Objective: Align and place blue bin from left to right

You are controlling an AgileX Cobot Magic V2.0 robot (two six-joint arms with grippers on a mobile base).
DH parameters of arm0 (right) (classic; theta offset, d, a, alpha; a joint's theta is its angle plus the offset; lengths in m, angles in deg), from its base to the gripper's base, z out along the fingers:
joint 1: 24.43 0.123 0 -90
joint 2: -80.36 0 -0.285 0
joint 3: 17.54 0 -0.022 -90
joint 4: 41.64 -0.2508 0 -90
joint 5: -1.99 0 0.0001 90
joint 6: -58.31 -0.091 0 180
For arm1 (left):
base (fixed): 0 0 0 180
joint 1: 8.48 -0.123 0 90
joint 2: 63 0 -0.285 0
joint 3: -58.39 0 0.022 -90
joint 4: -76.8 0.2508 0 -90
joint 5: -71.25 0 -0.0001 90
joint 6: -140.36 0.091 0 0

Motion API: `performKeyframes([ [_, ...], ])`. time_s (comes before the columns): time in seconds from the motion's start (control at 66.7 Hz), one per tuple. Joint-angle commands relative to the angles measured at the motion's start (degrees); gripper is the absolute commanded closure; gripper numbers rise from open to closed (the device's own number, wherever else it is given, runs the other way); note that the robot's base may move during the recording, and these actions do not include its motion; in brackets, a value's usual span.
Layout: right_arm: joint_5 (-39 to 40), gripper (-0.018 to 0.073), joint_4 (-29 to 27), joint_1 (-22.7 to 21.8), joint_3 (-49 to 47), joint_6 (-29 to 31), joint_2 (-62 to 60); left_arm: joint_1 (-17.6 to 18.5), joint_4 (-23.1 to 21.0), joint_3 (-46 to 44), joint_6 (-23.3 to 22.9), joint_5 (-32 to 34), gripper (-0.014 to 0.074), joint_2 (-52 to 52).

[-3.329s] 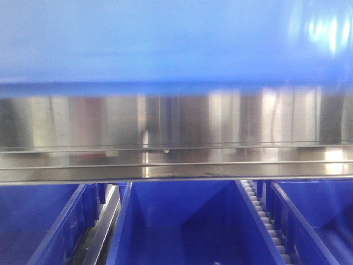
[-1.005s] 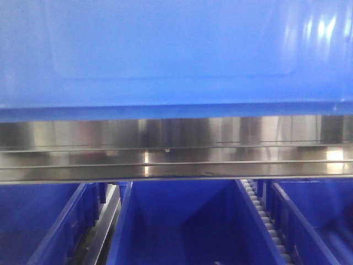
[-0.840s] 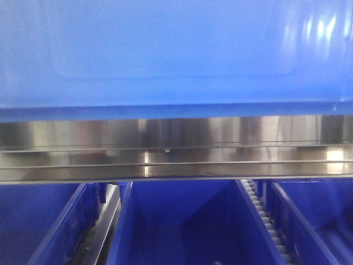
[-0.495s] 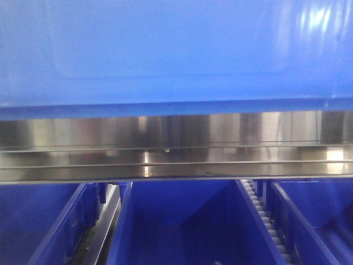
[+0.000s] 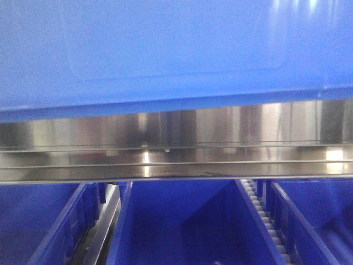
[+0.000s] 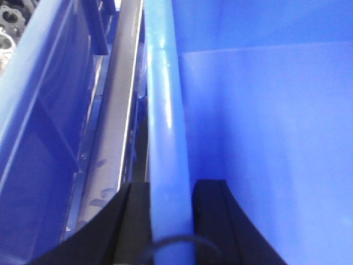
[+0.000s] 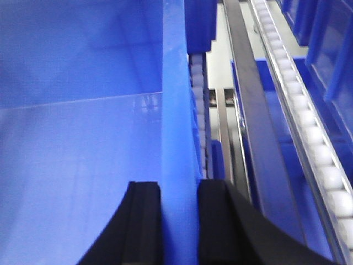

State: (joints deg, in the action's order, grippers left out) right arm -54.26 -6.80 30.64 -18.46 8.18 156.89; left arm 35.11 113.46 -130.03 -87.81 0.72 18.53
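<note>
Left gripper [image 6: 171, 218] and right gripper [image 7: 181, 221] were each seen clamped on a side rim of the bin [image 5: 176, 49]. One black finger was set inside the wall and one outside, and the jaws were narrowed to the rim's thickness. In the front view the bin filled the upper half of the frame, above the rail [image 5: 176, 160], with darker bins [image 5: 182, 226] ranged along the bottom. Against the earliest picture, its lower edge had been brought down closer to the rail. Within the last half second that edge had been tipped, so that it lay lower at the left of the frame and higher at the right. The bin was therefore judged to be carried, not yet set down, and no longer level. This tilt, it was judged, would have to be taken out before placing.
</note>
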Motion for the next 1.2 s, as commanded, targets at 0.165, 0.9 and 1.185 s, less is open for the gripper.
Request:
performKeyframes([
  [0.165, 13.87, 0.0637, 0.41, 0.67, -0.69, -0.27, -0.79, 1.1, -1.44, -0.57, 0.18, 7.07, 0.0707, -0.51],
  [0.9, 22.01, 0.0637, 0.41, 0.67, -0.69, -0.27, -0.79, 1.1, -1.44, -0.57, 0.18, 7.07, 0.0707, -0.51],
  [1.185, 22.01, 0.0637, 0.41, 0.67, -0.69, -0.27, -0.79, 1.1, -1.39, -0.57, 0.18, 7.07, 0.0707, -0.51],
])
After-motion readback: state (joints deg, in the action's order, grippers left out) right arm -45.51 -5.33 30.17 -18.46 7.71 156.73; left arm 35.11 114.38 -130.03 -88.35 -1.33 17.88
